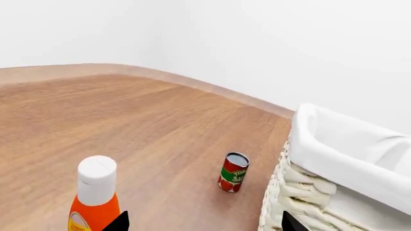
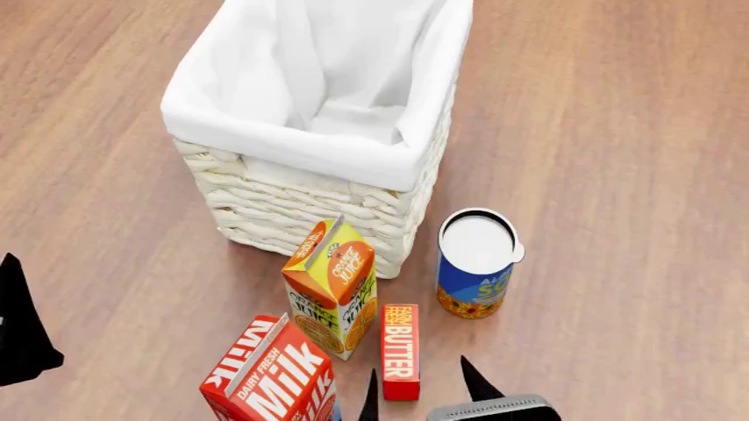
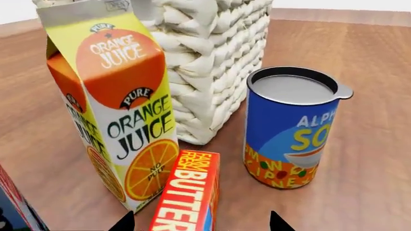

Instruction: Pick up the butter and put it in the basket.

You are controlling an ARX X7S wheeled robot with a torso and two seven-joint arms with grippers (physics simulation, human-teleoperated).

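Observation:
The butter (image 2: 401, 349) is a slim red-and-orange box lying flat on the wooden floor, beside the orange juice carton. In the right wrist view the butter (image 3: 186, 192) lies between my right gripper's two open fingertips. My right gripper (image 2: 424, 386) is open just above the butter's near end and holds nothing. The basket (image 2: 310, 140), cream wicker with a white cloth liner, stands beyond the cartons and also shows in the right wrist view (image 3: 205, 62) and the left wrist view (image 1: 340, 178). My left gripper (image 1: 202, 222) is open and empty, well away from the basket, at the left edge of the head view.
An orange juice carton (image 2: 333, 285) stands against the basket's near corner. A red-and-white milk carton (image 2: 272, 375) stands left of the butter. A blue soup can (image 2: 475, 263) stands right of it. A tomato sauce can (image 1: 233, 172) and an orange bottle (image 1: 95, 195) stand near the left gripper.

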